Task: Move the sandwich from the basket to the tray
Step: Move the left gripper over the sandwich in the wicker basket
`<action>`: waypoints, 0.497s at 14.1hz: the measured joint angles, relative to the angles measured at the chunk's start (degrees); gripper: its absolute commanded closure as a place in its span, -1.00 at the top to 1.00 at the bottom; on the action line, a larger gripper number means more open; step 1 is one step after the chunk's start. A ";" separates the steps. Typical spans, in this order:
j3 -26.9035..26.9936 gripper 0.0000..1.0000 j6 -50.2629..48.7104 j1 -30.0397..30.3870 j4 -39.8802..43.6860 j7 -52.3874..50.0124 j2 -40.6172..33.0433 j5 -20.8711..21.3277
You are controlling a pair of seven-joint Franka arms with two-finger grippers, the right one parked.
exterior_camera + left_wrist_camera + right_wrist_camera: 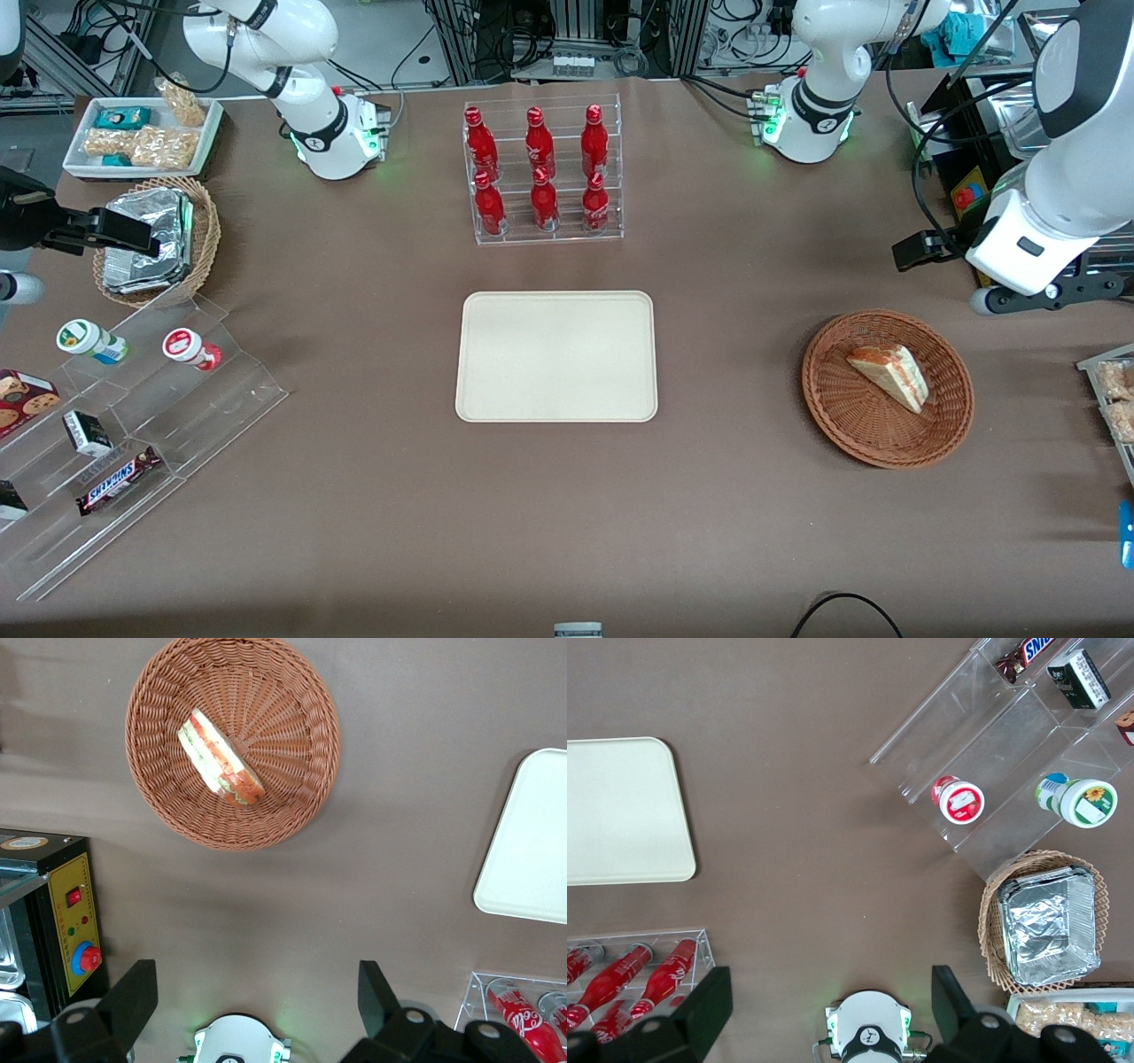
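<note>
Front view: high, looking steeply down over whole table, facing both arm bases; wide, distant. Left wrist view: looking straight down past spread fingers of gripper, raised well above basket; shares basket, sandwich, edge of tray with front view. Right wrist view: downward too; shares tray, bottle rack.

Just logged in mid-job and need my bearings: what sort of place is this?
Probably a robotics lab staged as a snack counter: cola bottles in a clear rack, candy on acrylic steps, cables along the table's edge. The open tool hangs high above the table beside the basket holding the sandwich.
</note>
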 measured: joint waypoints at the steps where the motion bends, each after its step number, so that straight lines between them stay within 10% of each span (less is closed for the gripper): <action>1: -0.01 1.00 -0.08 0.00 -0.01 0.00 0.00 0.11; 7: 0.75 1.00 -0.67 0.19 -0.50 -0.07 0.65 0.57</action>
